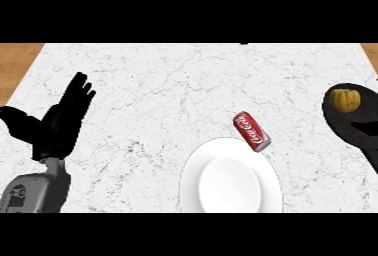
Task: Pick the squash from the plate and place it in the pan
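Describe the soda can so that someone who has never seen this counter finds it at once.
Start at the white plate at the near edge of the marble counter. Just beyond the plate's far right rim lies the can, on its side. It is the only red thing here, with white lettering, unlike the yellow squash in the dark pan at the right edge.

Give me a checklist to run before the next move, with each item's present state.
1. Squash lies in the pan: ok.
2. Plate no longer carries the squash: ok.
3. Cola can lies on its side by the plate's far rim, apart from the pan: ok.
4. Left hand open, resting at the view's left, holding nothing: ok.
5. Right hand clear of the pan: cannot tell; the black shape running from the pan to the right edge may be hand or handle.
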`<state>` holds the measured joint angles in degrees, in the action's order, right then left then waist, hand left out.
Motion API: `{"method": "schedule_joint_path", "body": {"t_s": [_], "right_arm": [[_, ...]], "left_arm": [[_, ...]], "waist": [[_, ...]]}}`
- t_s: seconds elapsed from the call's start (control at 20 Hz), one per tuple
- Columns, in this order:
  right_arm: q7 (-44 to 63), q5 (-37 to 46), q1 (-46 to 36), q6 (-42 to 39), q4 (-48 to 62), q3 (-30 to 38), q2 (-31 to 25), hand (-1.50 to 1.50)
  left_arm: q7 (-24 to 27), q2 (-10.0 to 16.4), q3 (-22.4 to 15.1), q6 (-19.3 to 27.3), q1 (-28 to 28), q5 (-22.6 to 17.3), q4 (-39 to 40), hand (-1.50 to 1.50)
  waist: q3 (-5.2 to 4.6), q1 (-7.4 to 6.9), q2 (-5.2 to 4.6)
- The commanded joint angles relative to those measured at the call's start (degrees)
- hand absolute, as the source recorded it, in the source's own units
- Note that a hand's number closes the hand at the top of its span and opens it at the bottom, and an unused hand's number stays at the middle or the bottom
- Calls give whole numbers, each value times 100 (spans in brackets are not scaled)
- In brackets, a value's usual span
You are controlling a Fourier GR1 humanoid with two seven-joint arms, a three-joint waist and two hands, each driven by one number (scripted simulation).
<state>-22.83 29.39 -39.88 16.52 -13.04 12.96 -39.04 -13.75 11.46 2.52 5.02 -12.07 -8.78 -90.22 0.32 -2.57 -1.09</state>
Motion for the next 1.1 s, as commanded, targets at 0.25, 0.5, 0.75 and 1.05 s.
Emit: {"method": "schedule_joint_path", "body": {"t_s": [0.25, 0.5, 0.75, 1.05], "right_arm": [[-992, -1453, 40, -1170, 114, 1392, -515, -150], [-1681, -2096, 765, -2387, 362, 2000, -1026, -150], [-2169, -2455, 1375, -4037, 457, 2278, -1618, -150], [-2762, -2599, 2157, -4703, 458, 2381, -1764, -150]], "left_arm": [[118, 28, 15, -35, 278, 78, -79, 0], [211, 139, 283, -92, 222, -58, 48, 0], [132, -167, -5, 203, 259, 215, -14, 0], [36, -46, 143, 15, 135, 42, 85, 0]], "waist": [[-8, 145, 62], [-4, 212, 50], [-3, 267, 71], [0, 237, 63]]}}
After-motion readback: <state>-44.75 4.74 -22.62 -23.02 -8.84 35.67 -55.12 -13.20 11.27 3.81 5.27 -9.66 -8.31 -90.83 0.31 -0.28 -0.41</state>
